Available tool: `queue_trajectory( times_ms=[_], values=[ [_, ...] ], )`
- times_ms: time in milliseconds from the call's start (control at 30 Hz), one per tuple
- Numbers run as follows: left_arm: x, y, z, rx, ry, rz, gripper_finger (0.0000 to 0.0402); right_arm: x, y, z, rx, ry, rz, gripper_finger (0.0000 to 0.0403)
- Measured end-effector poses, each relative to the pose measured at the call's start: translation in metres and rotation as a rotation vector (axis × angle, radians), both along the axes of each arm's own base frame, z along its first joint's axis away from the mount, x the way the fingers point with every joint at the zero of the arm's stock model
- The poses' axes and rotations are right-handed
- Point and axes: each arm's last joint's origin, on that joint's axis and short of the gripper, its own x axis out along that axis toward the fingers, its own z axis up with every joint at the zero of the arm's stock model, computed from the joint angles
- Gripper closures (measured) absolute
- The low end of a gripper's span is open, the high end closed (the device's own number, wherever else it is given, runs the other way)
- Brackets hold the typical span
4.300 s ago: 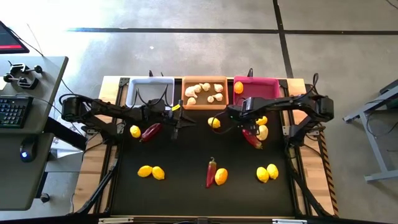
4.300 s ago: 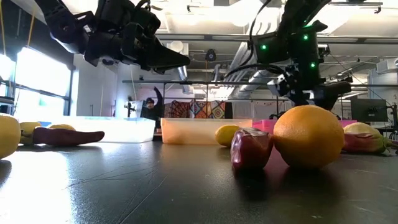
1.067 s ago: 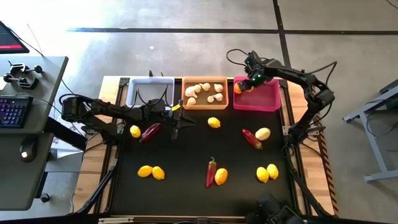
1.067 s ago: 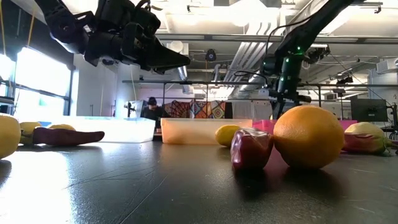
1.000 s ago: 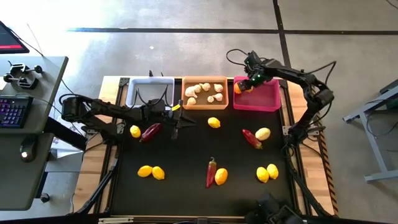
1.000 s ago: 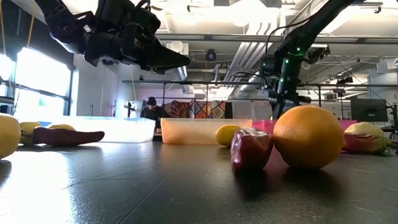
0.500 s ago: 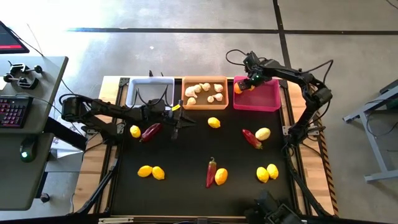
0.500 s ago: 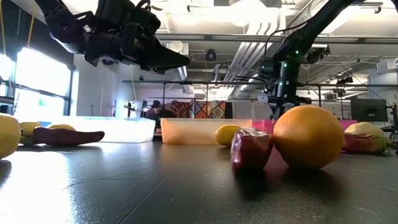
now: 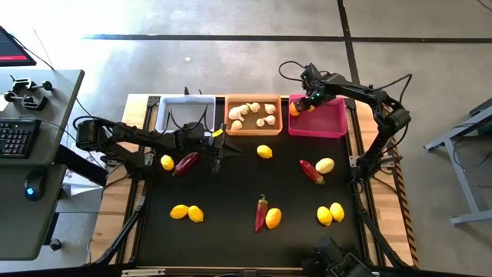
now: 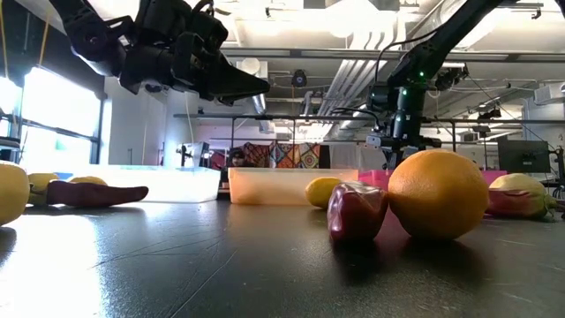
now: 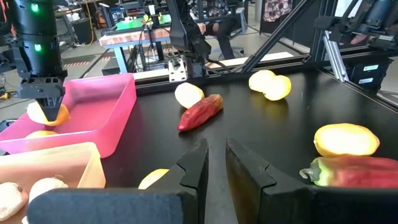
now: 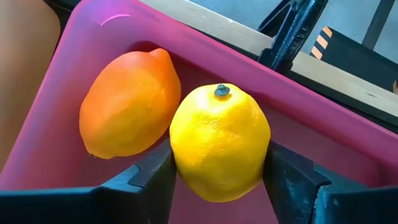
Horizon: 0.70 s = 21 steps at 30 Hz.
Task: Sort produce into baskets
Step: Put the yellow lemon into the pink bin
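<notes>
While hanging just above the pink basket (image 9: 332, 127), at its corner next to the orange basket (image 9: 254, 131): a yellow lemon (image 12: 219, 140), pinched by its sides between the two fingers of the right gripper (image 9: 311, 98). Not yet resting on the basket floor, as far as can be judged. Touching it, in that same corner of the pink basket, a second lemon (image 12: 127, 112) of a more orange shade.

Step in hand, by the look of it: the drop-off of this lemon. Next: spread the fingers wide enough to let go, lift clear without bumping the pink wall, then swing out over the black mat (image 9: 231, 192) in front of the pink basket. Nearest loose pieces there: a red chili (image 9: 310, 171) with a pale yellow piece (image 9: 325, 165) touching it. Probably a different bin for the chili, given lemons in the pink basket and garlic (image 9: 250, 113) in the orange one beside it.

Well away from the pink basket, past the orange one and out over the mat: the left gripper (image 11: 216, 163), waiting, fingers drawn nearly together with only a slit between, holding nothing.

Left to sort: several lemons and chilies scattered over the mat.
</notes>
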Motion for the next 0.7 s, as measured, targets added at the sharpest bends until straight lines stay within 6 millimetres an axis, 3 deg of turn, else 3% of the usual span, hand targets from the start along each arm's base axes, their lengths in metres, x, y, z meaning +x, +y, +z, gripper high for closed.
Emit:
queue_trajectory(
  times_ms=[333, 700],
  values=[
    [0.000, 0.000, 0.000, 0.000, 0.000, 0.000, 0.0360, 0.000, 0.000, 0.000, -0.002, 0.010, 0.032, 0.0197],
    [0.000, 0.000, 0.000, 0.000, 0.000, 0.000, 0.0360, 0.014, 0.006, 0.001, -0.045, 0.010, 0.088, 0.0136]
  ],
)
